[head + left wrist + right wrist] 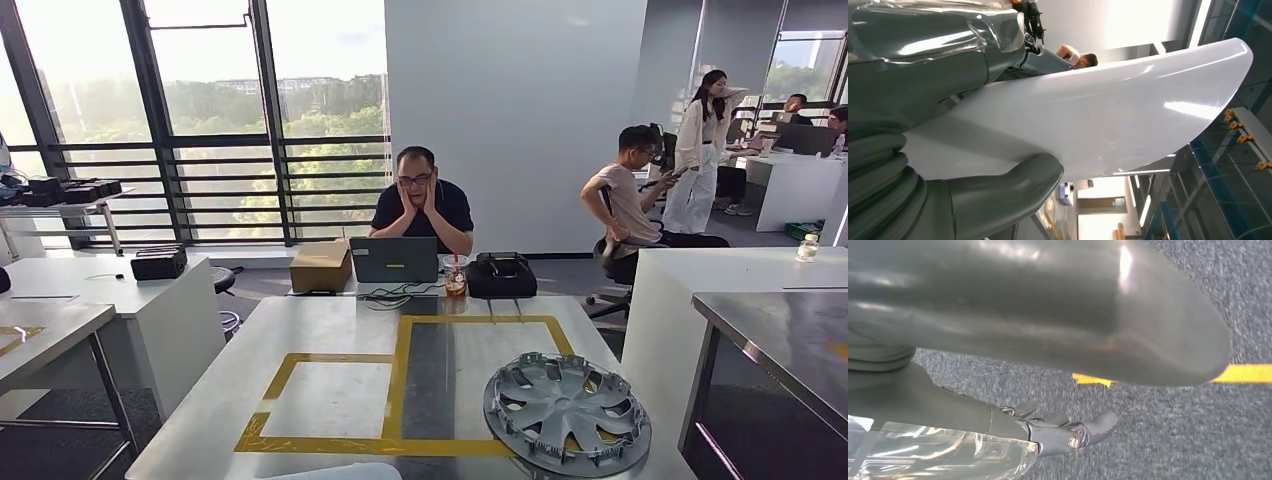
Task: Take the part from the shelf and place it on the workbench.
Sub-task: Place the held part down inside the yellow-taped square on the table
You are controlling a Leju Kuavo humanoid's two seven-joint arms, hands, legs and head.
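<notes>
My left hand holds a large white curved panel. Its thumb presses one face and the darker fingers lie across the other. A sliver of the white panel shows at the near edge of the workbench in the head view. The bench top is marked with yellow tape rectangles. My right hand hangs over grey carpet, its fingers loosely extended and holding nothing.
A silver hubcap lies on the bench's near right corner. At the far end sit a laptop, cardboard box, drink cup and black bag, with a person behind. A steel table stands right, white tables left.
</notes>
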